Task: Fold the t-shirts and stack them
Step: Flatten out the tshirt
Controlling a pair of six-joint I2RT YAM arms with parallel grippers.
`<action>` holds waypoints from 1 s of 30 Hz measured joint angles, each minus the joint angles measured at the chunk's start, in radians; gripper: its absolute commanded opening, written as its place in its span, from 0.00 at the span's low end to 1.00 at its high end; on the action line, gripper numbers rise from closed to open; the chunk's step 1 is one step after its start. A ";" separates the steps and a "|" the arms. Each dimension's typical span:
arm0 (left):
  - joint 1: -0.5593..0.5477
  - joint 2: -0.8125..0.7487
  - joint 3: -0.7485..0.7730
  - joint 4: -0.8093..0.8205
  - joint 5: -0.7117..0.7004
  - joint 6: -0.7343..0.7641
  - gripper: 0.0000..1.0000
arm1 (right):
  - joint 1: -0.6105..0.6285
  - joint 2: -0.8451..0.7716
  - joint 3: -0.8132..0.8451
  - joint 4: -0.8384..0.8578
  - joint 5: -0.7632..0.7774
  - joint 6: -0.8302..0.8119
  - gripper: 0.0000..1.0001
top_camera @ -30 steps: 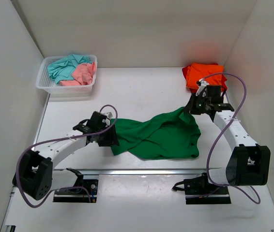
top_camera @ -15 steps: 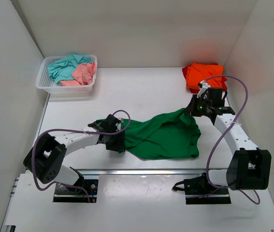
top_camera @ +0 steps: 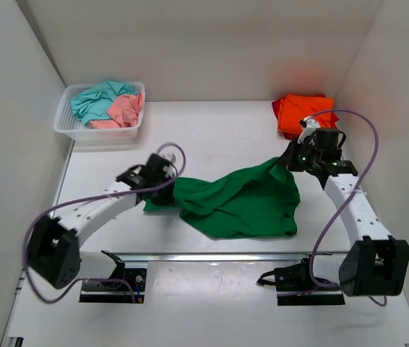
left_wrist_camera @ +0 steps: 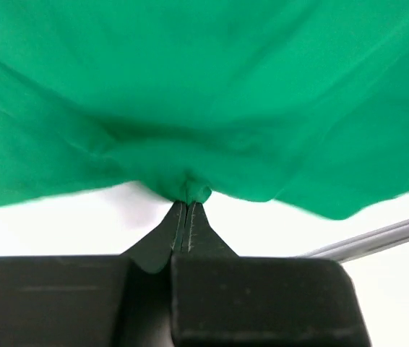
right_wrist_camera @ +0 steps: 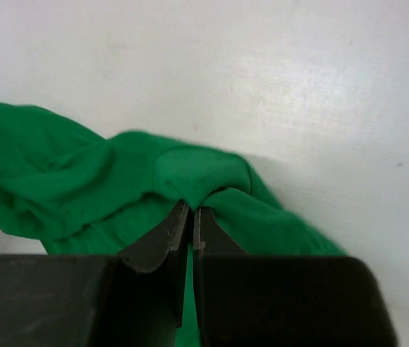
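Note:
A bright green t-shirt [top_camera: 244, 206] lies crumpled across the middle of the table. My left gripper [top_camera: 167, 182] is shut on a pinch of its left edge [left_wrist_camera: 190, 189], with cloth bunched at the fingertips. My right gripper [top_camera: 289, 160] is shut on the shirt's upper right corner [right_wrist_camera: 194, 181], the fabric folded over its tips. An orange t-shirt [top_camera: 302, 112] sits folded at the back right. Teal [top_camera: 97, 100] and pink [top_camera: 125, 110] t-shirts lie piled in the basket.
A white mesh basket [top_camera: 69, 127] stands at the back left against the left wall. White walls close in the table on three sides. A metal rail [top_camera: 212, 254] runs along the near edge by the arm bases.
My left gripper has closed on the green shirt's left edge and drawn it back. The right gripper kept its hold and barely moved.

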 measured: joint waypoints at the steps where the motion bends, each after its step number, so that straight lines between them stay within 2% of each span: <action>1: 0.032 -0.050 0.060 -0.031 -0.006 0.009 0.00 | -0.003 -0.024 0.021 -0.014 0.000 0.002 0.00; 7: 0.186 -0.214 0.565 -0.095 -0.012 0.050 0.00 | -0.096 -0.193 0.277 -0.051 -0.014 0.028 0.00; 9: 0.196 -0.266 0.653 -0.080 -0.012 0.050 0.00 | -0.134 -0.225 0.418 -0.072 -0.034 0.036 0.00; 12: 0.228 -0.362 0.715 -0.064 0.011 0.039 0.00 | -0.181 -0.235 0.646 -0.071 -0.077 0.048 0.00; 15: 0.299 -0.419 0.795 -0.078 0.048 0.023 0.00 | -0.194 -0.264 0.761 -0.070 -0.108 0.053 0.00; 22: 0.320 -0.466 0.899 -0.129 0.089 0.003 0.00 | -0.222 -0.406 0.826 -0.108 -0.160 0.054 0.00; 30: 0.320 -0.456 0.898 -0.154 0.089 0.002 0.00 | -0.213 -0.382 0.908 -0.142 -0.177 0.056 0.00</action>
